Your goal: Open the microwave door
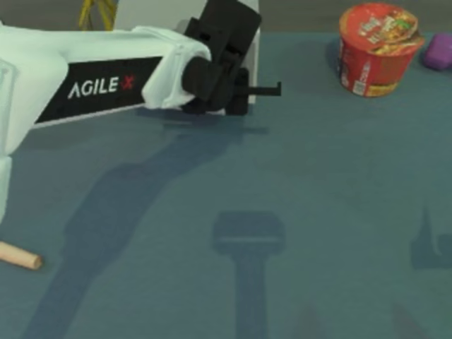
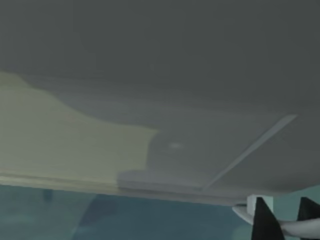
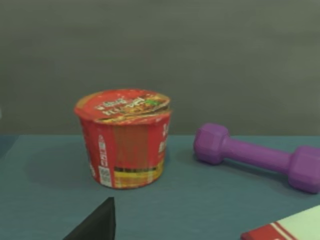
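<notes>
- Teal table [image 1: 318,183], red noodle cup [image 1: 376,48] well off from the fingers.
- Left gripper [image 1: 272,89] right at the microwave [image 1: 152,14]; can't tell how its fingers sit.
- Right gripper's fingers: can't tell either.

Our white left arm [image 1: 92,78] lies across the far left of the table, its black left gripper [image 1: 272,90] right against the boxy white-grey microwave [image 1: 152,14] at the far edge, leaving no gap to pass there. To the right, open teal tabletop [image 1: 318,183] separates us from the red noodle cup [image 1: 376,48], with the purple dumbbell [image 1: 438,51] just beyond it. A tan wooden rod end [image 1: 20,257] sits at the left edge. The table's middle and near side lie open.
</notes>
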